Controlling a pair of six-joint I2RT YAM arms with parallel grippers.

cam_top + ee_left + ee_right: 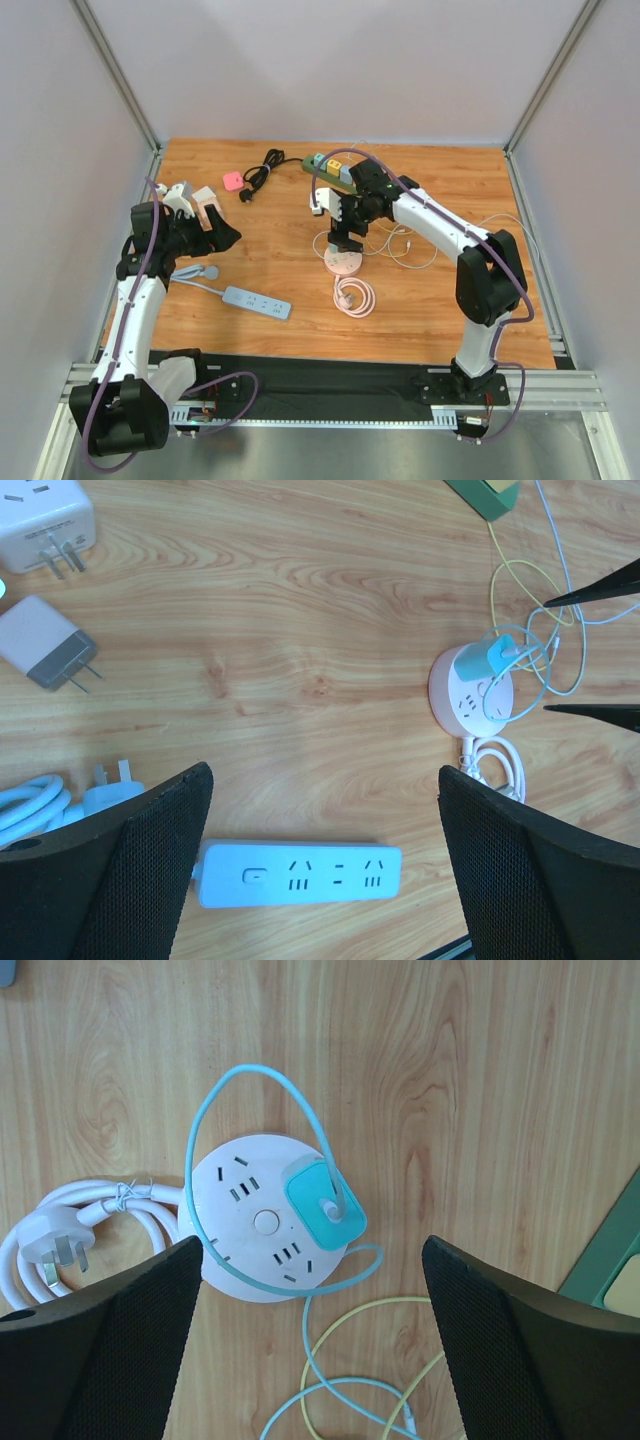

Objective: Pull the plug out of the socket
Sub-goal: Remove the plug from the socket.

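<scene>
Two wide-spread jaws mark the right gripper (312, 1245), which hangs empty directly above the round pink socket (230, 1252). The teal plug (325, 1205) sits pushed into the socket's top. Any lettering on either is too small to read. A coiled white cord (70, 1222) lies just beside the socket on the desk (420, 320), and a green power strip (328, 170) lies farther back. Well apart, the left gripper (325, 772) is equally spread and empty over bare table beyond a pale blue power strip (300, 875), near two white chargers (45, 525).
</scene>
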